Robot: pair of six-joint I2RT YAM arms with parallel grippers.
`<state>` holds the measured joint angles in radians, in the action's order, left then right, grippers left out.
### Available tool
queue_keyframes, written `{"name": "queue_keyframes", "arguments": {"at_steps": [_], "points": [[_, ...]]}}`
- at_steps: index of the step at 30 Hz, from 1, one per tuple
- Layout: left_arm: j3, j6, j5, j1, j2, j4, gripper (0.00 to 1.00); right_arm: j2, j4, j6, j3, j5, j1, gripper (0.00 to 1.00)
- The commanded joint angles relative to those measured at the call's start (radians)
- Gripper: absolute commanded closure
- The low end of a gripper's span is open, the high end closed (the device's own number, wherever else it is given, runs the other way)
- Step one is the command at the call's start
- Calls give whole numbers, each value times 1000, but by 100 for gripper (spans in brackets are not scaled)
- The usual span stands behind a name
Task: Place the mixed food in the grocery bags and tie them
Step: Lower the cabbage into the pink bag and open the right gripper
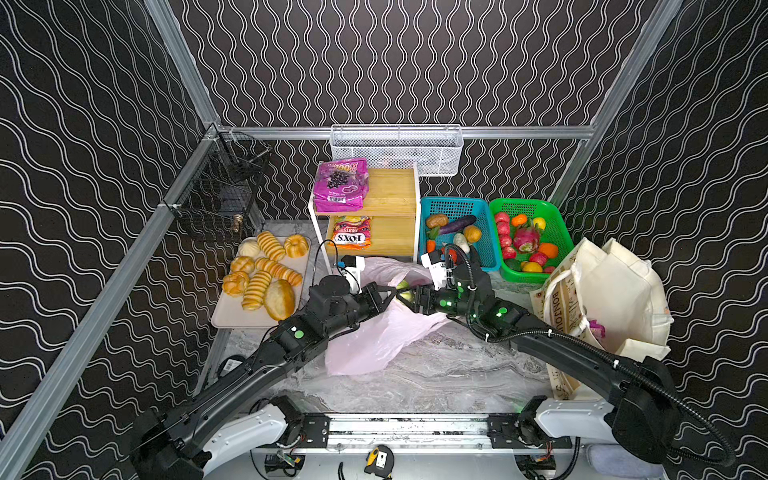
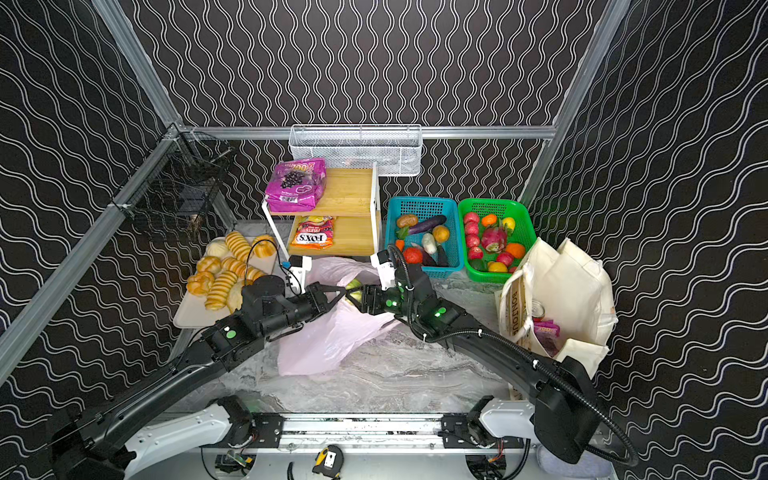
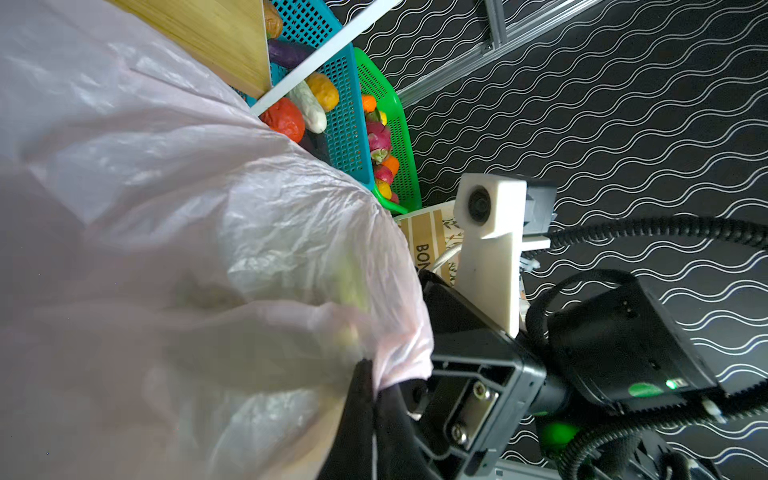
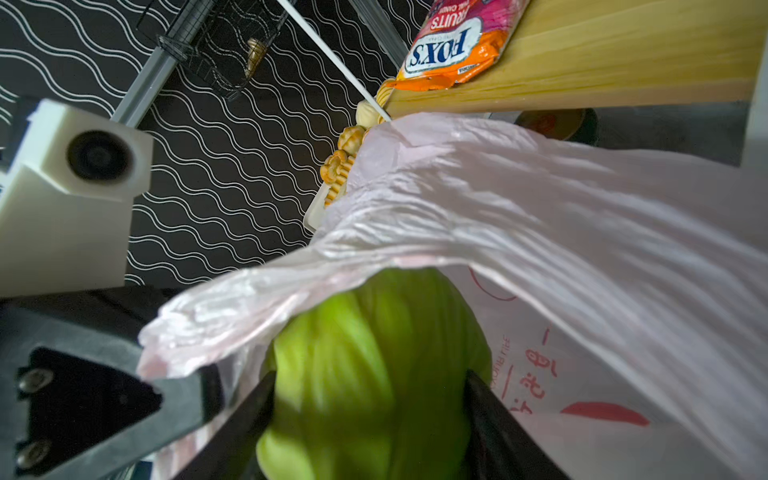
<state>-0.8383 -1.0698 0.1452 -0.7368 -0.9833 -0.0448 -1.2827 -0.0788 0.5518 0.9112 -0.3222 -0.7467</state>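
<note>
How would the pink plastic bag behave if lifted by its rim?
The pink plastic bag is probably floppy: its thin film hangs in folds from the left gripper. Likely slippery: the left gripper may lose its pinch. The green cabbage at its mouth would probably make it sag.

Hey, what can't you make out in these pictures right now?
- Right wrist view: the cabbage is motion-blurred, so whether the right gripper presses it or stands clear is unclear.
- Left wrist view: the film of the pink bag veils what lies inside.
- In a top view: the fabric walls of the tote hide most of its contents.
</note>
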Motion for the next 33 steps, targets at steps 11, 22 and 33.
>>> {"name": "queue_keyframes", "arguments": {"at_steps": [11, 22, 33], "points": [[100, -89, -3, 37, 53, 129, 100, 63, 83, -116, 17, 59, -2, 15], [179, -188, 81, 79, 20, 308, 100, 67, 123, -148, 28, 78, -2, 9], [187, -187, 68, 107, 59, 251, 100, 90, 112, -134, 36, 111, -2, 8]]}}
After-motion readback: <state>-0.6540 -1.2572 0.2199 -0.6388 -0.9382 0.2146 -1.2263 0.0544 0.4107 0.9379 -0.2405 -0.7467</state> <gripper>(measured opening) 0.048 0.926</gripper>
